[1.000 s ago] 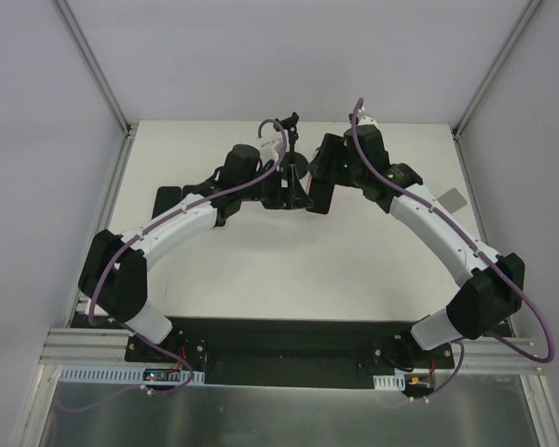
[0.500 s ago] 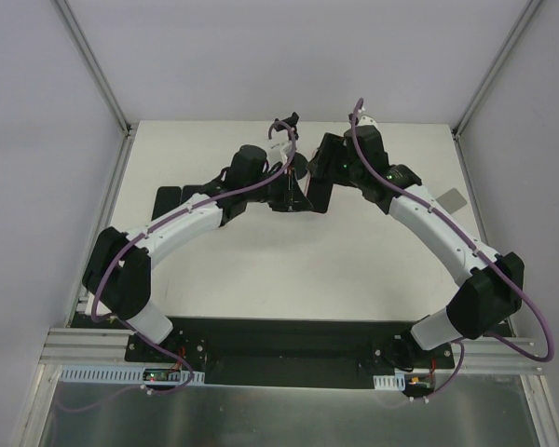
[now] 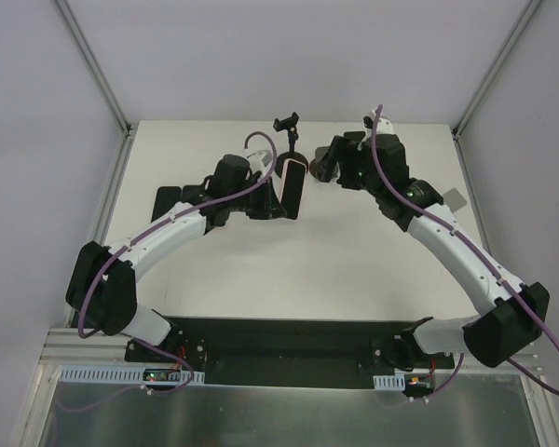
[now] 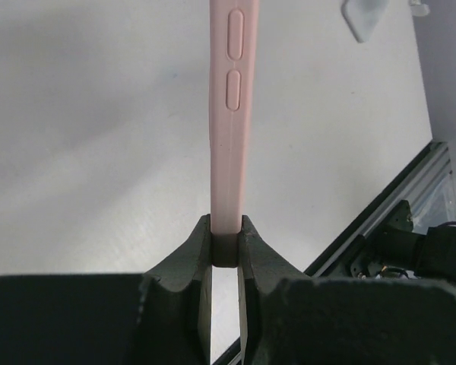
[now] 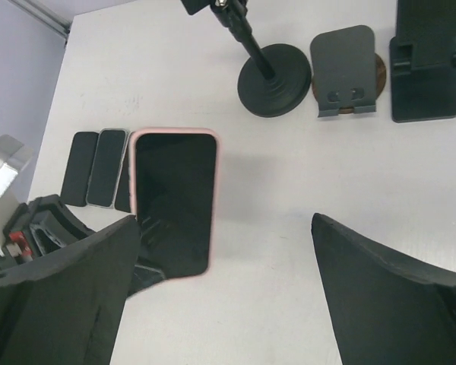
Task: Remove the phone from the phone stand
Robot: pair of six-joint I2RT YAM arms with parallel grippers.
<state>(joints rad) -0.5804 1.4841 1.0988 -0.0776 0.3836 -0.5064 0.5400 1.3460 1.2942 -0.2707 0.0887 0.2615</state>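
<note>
The phone [image 4: 229,114] has a pink case and a dark screen [image 5: 173,198]. My left gripper [image 4: 226,245] is shut on its lower edge and holds it upright above the table [image 3: 292,193], clear of every stand. A black phone stand with a round base [image 5: 273,80] and a pole with an empty clamp [image 3: 285,122] stands just behind it. My right gripper [image 5: 224,228] is wide open with nothing between its fingers, to the right of the phone [image 3: 328,166].
A grey tilted-plate stand [image 5: 343,70] and a black block stand [image 5: 425,68] sit beside the round-based one. Several phones [image 5: 99,167] lie flat on the table's left side [image 3: 170,197]. A small grey piece [image 3: 455,198] lies at the right.
My left gripper closed on the phone and drew it leftwards. My right gripper opened wide, let the phone go and backed off to the right.
</note>
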